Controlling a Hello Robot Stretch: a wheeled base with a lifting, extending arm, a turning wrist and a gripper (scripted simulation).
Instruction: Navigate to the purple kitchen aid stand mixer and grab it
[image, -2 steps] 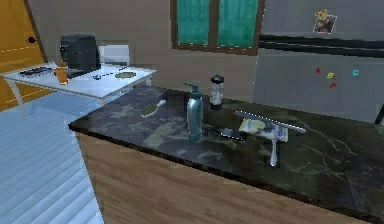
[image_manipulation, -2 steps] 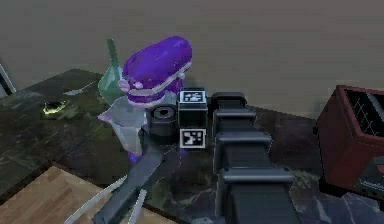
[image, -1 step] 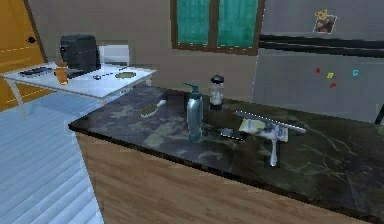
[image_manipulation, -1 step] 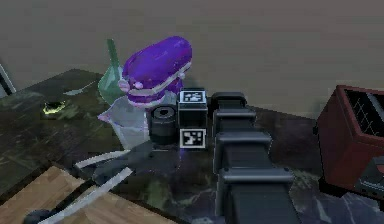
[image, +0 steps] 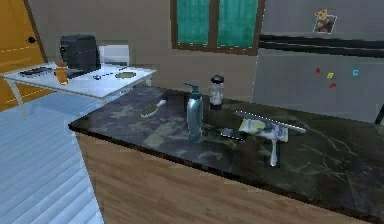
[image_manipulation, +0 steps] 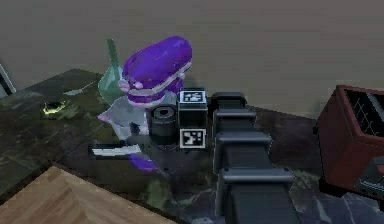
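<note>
**One purple mixer on the counter, right at the gripper**

Forward view: a dark marbled counter (image: 330, 170) with a wooden front runs across the near ground. On it stand a teal spray bottle (image: 194, 112) and, just behind it to the right, a dark jar-like thing (image: 217, 90). A brush (image: 152, 107) lies to their left. A flat printed packet (image: 262, 126) lies to their right, and a white utensil (image: 274, 152) lies just in front of the packet. At the far left a white table (image: 90, 85) carries a dark boxy appliance (image: 78, 52), a small orange cup (image: 62, 73) and a plate (image: 125, 75). An orange door (image: 15, 40) stands behind it. On the far wall is a window with teal curtains (image: 216, 22), and to its right a grey fridge (image: 310, 85).

Arm side view: the purple stand mixer (image_manipulation: 155, 65) stands upright on the same dark counter, left of the middle. The arm (image_manipulation: 245, 165) rises from the bottom edge, with two white marker squares (image_manipulation: 192, 98) at its far end. The gripper (image_manipulation: 155, 122) sits left of them, right against the mixer's pale body. I cannot tell how the jaws stand, nor whether the gripper holds anything. A green thing (image_manipulation: 110, 62) pokes up behind the mixer. A small yellowish thing (image_manipulation: 58, 108) lies on the counter well to the left. A red-brown toaster (image_manipulation: 350, 135) stands at the right edge.
</note>
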